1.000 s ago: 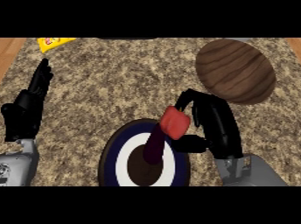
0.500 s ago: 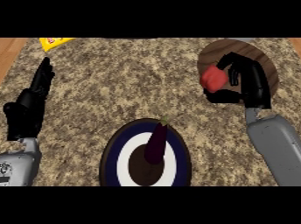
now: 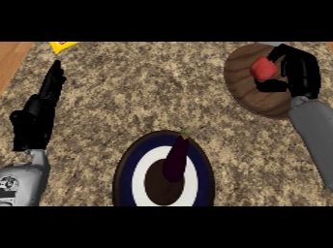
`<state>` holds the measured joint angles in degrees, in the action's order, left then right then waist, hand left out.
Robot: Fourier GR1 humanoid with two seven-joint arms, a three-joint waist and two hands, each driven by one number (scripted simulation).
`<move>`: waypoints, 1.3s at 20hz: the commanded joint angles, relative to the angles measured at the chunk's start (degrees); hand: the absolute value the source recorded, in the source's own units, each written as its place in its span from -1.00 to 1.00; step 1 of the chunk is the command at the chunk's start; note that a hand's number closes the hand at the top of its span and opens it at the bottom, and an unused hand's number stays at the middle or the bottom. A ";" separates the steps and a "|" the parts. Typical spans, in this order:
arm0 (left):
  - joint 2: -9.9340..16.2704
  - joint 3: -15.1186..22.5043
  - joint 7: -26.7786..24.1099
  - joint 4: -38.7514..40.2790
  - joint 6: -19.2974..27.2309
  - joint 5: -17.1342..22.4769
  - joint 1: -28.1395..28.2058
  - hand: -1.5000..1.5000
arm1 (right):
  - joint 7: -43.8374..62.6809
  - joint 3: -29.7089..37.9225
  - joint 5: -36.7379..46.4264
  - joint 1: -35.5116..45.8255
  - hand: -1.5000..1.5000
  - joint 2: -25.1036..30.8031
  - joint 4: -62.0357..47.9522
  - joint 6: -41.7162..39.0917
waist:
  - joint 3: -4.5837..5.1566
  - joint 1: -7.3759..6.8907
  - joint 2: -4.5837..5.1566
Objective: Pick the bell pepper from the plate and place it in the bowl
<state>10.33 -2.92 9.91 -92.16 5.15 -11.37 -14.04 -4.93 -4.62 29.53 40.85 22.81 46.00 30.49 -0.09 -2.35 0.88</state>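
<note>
The small red bell pepper (image 3: 263,69) shows as a rounded, glossy lump of bright red with no stem or lobes that can be made out. It sits over the dark brown wooden bowl (image 3: 244,87) at the upper right of the speckled granite counter (image 3: 148,87), inside the bowl's rim as seen from above; whether it touches the bowl's floor cannot be told.

The black right hand (image 3: 292,72) covers much of the bowl's right half, so that side of the rim is hidden, and the bowl's top edge is cut by the view's upper limit. The hand hides little of the pepper, leaving it almost wholly visible. The pepper lies at the hand's left edge, between the thumb below it and the fingers curled above and beside it, so the hand is clamped on the pepper. The grey right forearm runs down from the hand to the view's lower right edge.

At the bottom centre is a round plate (image 3: 127,169) with a dark blue rim, a white ring and a brown middle; its lower edge is cut off. A long, dark purple eggplant (image 3: 175,159) lies on it, stem end pointing up.

The black left hand (image 3: 39,114) rests at the left with straight fingers pointing up, holding nothing. A yellow object (image 3: 64,45) shows only partly at the top left.
</note>
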 commanded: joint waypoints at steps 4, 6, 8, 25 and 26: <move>-0.56 0.76 -0.12 1.03 -0.63 -0.06 -1.48 0.00 | -9.95 5.48 1.07 8.67 1.00 -0.15 -22.60 6.15 | -0.08 -1.10 0.51; -0.32 0.25 -1.25 2.44 -0.05 -0.57 -2.30 0.00 | -12.30 9.84 -4.92 9.03 1.00 1.47 -23.45 0.19 | -0.16 -1.13 0.84; -0.65 0.99 -0.54 0.80 -0.53 -0.28 -2.22 0.00 | -11.12 9.58 -4.54 9.88 -1.00 1.52 -27.29 -3.11 | -0.21 -2.27 1.20; -0.28 -0.54 -0.56 1.32 -0.46 0.23 -1.90 0.00 | -31.16 23.39 -17.79 12.10 -1.00 7.60 -34.89 -20.72 | -0.18 -1.46 0.89; -1.39 1.00 -1.76 -0.34 -0.38 -0.21 1.97 0.00 | -30.50 24.46 -19.02 12.13 -1.00 6.95 -35.47 -21.98 | -0.15 -1.44 0.55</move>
<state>9.35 -2.28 9.47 -91.75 4.79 -11.53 -15.10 -34.98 17.23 13.00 52.19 27.64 12.62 13.46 -0.30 -3.96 1.75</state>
